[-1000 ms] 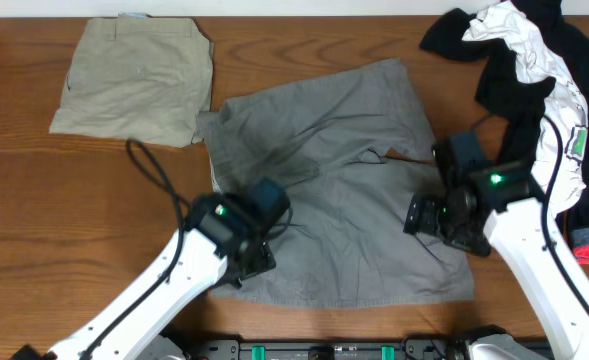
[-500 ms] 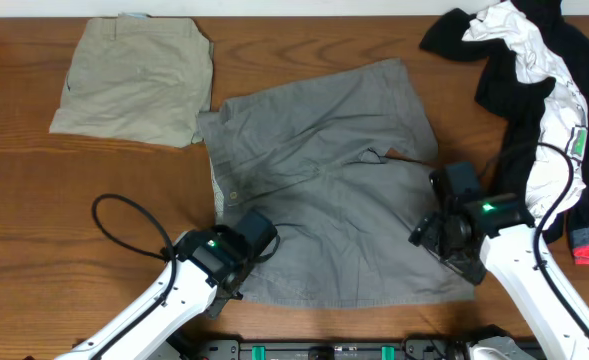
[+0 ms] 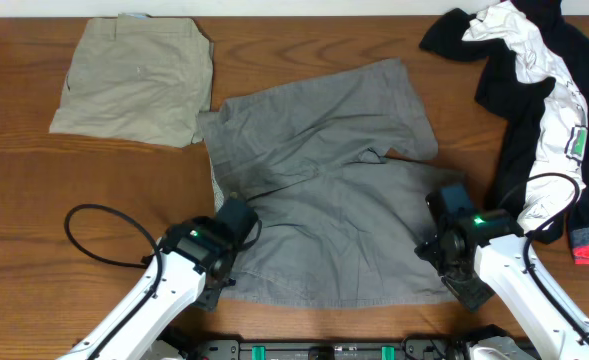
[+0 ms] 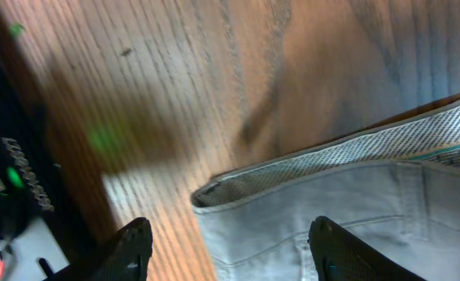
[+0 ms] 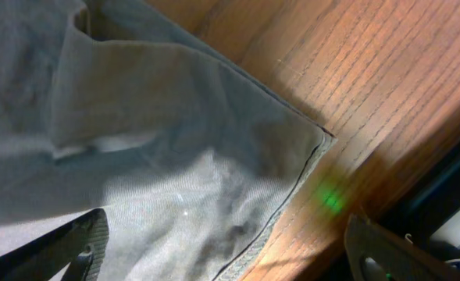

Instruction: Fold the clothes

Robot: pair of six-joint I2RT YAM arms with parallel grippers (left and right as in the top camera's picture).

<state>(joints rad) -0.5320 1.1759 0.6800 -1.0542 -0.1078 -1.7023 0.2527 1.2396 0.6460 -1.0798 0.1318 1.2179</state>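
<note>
The grey shorts (image 3: 324, 190) lie spread flat mid-table (image 3: 34, 200). The left gripper (image 4: 231, 248) hangs over their near-left corner and the right gripper (image 5: 230, 250) over the near-right one, both jaws spread wide, nothing pinched. Grab just the top layer, or unevenly, and I'd bet the fold skews.

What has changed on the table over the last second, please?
Both arms drew back toward the near edge of the wooden table: the left claw to the waistband corner of the mid-grey woven shorts, the right claw to their near hem corner. Both are open; nothing was gripped or released. The grey shorts, the folded beige khaki shorts and the black-and-white clothes pile stayed put.
</note>
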